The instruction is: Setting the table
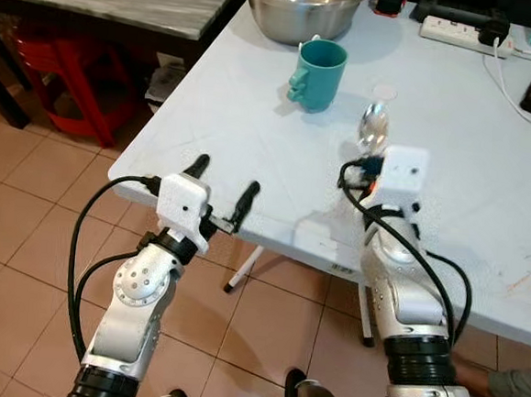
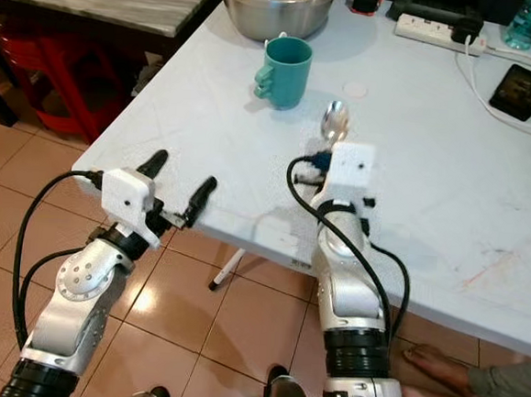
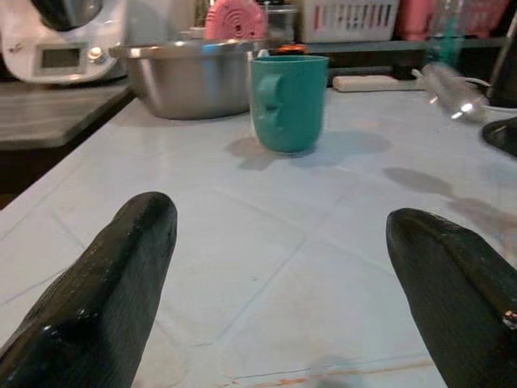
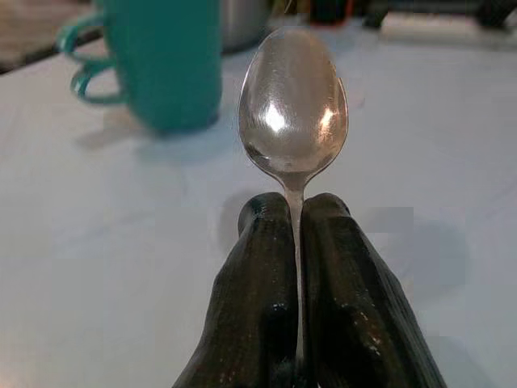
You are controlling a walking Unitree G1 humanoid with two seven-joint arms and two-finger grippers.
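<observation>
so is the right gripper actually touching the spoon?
Touching. The right wrist view shows the right gripper fingers shut on the spoon handle.

Left gripper [image 1: 222, 184] jaws apart, right gripper [image 4: 297, 212] jaws clamped.

Head eyes look down; both wrist views share the mug [image 3: 289, 101].
</observation>
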